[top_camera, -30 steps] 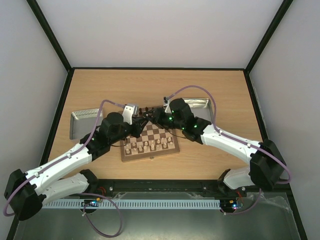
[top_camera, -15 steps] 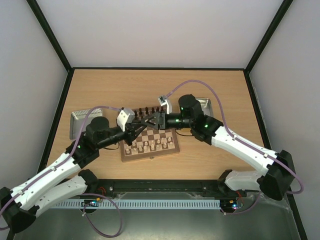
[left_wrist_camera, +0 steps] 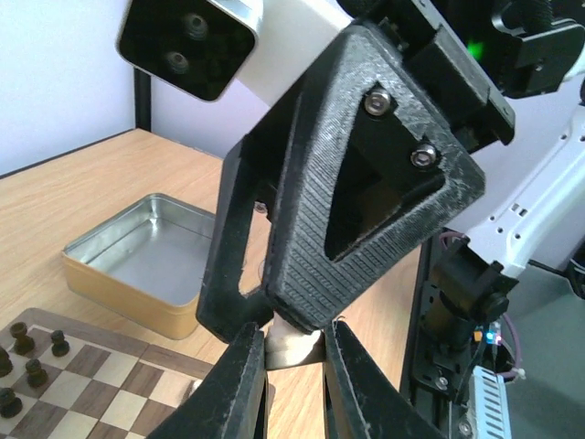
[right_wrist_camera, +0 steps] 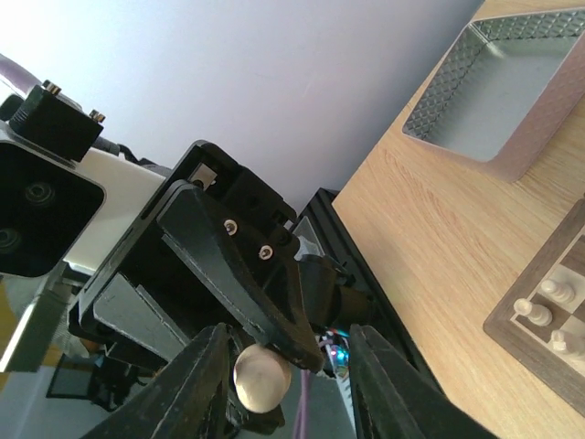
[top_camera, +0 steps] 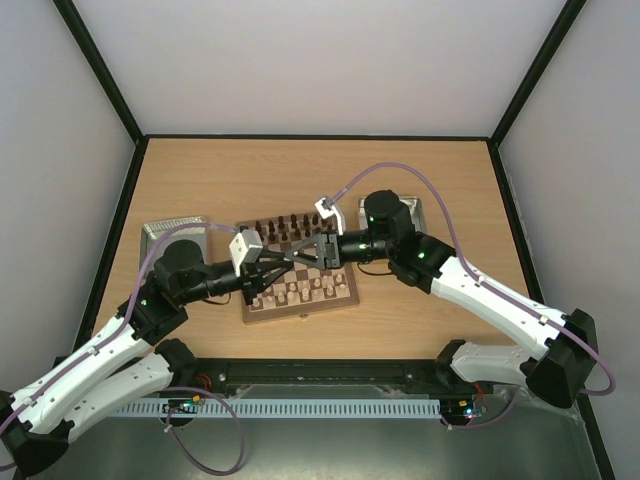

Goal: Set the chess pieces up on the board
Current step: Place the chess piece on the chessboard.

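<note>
Both grippers meet tip to tip above the board (top_camera: 300, 309). My left gripper (left_wrist_camera: 292, 352) is shut on a pale chess piece (left_wrist_camera: 291, 346), of which only the base shows. My right gripper (right_wrist_camera: 292, 366) stands open around that same piece (right_wrist_camera: 260, 377) and the left gripper's finger (right_wrist_camera: 247, 274); the piece lies close to one right finger and a gap shows at the other. In the top view the left gripper (top_camera: 288, 259) and right gripper (top_camera: 298, 255) hide the piece. Several pale chess pieces (top_camera: 300, 291) stand on the board's near rows.
Dark chessmen (top_camera: 285, 224) line the board's far rows. One metal tin (top_camera: 168, 236) lies left of the board and another tin (top_camera: 398, 211) at its right, behind the right arm. The right arm's cable arcs over the table's back half.
Both arms have drawn back and swung level, so the fingers now meet over the board. The right jaws have spread wider. The left gripper has stayed shut.
</note>
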Controlling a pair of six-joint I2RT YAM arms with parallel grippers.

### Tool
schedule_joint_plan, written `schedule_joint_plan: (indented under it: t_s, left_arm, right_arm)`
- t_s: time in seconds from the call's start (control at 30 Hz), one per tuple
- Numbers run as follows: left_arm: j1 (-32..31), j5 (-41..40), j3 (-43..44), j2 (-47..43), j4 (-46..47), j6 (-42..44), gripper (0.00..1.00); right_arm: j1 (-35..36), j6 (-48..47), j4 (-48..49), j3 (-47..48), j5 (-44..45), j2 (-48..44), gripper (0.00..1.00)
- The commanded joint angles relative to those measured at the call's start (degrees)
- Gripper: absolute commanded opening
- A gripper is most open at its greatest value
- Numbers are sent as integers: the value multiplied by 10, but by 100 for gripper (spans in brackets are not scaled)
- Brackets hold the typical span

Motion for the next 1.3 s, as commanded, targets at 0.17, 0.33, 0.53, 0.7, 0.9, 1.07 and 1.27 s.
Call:
schedule_joint_plan:
  t_s: [0.17, 0.33, 0.53, 0.7, 0.9, 1.07, 1.27]
  left_arm:
    - [2, 34, 17, -4, -33, 33, 2]
    - [2, 29, 12, -7, -32, 31, 2]
    - [2, 20, 12, -7, -33, 32, 2]
    - [2, 12, 12, -5, -36, 28, 2]
    - [2, -100, 16, 0, -70, -21, 42]
    - [2, -312, 22, -4, -141, -87, 57]
    - [2, -491, 34, -4, -207, -143, 63]
  right_arm:
    - [-2, -24, -27, 22, -17, -3, 21]
    - [-2, -22, -15, 11, -48, -9, 15]
    - [-2, -21, -2, -6, -71, -10, 15]
    - [-2, -23, -3, -7, -70, -9, 7]
    - [-2, -83, -88, 26, 40, 5, 2]
    - [-1, -137, -183, 58, 258, 52, 2]
    - [35, -147, -198, 82, 406, 117, 2]
